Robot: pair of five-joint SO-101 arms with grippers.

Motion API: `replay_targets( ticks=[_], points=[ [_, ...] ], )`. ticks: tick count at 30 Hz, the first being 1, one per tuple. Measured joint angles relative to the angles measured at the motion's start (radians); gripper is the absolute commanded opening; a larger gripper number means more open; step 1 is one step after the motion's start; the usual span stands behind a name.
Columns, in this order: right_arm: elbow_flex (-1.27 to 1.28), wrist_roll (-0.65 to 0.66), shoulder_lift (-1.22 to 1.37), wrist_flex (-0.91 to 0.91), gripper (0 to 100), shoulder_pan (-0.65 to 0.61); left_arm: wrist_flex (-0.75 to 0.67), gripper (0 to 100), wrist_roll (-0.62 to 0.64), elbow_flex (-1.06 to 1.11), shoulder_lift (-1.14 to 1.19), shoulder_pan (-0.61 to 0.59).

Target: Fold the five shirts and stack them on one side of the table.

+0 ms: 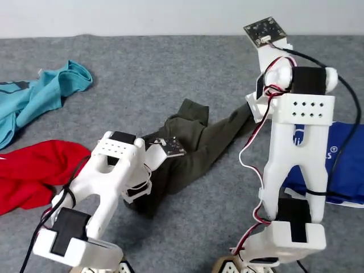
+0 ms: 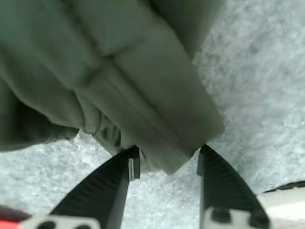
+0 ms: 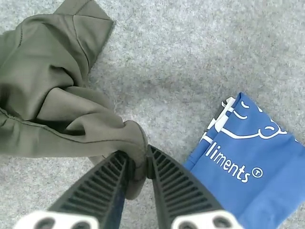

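A dark olive shirt [image 1: 196, 145] lies crumpled and stretched across the middle of the grey table. My right gripper [image 3: 137, 164] is shut on a bunched fold of the olive shirt [image 3: 52, 95] at its far right end [image 1: 250, 114]. My left gripper [image 2: 167, 161] is open at the shirt's near left end, with a folded hem of the olive shirt [image 2: 143, 86] between its spread fingers. In the high view the left gripper [image 1: 139, 190] presses down into the cloth. A folded blue shirt [image 1: 341, 165] with white print lies at the right, beside the right gripper [image 3: 248, 167].
A red shirt [image 1: 34, 170] lies crumpled at the left edge, close to the left arm. A teal shirt [image 1: 42, 94] is heaped at the far left. Bare grey felt [image 1: 159, 74] stretches along the back of the table.
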Motion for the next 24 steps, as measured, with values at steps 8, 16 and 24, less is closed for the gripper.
replay_targets(
  ticks=[8,16,24],
  points=[
    [0.0,0.0,0.0,0.0,1.0,0.0,0.011,10,0.008,0.003,0.0,0.081],
    [0.0,0.0,0.0,0.0,1.0,0.0,-0.018,4,0.008,0.046,0.0,0.135],
    [0.0,0.0,0.0,0.0,1.0,0.0,0.138,2,0.008,-0.061,0.0,0.135]
  ],
)
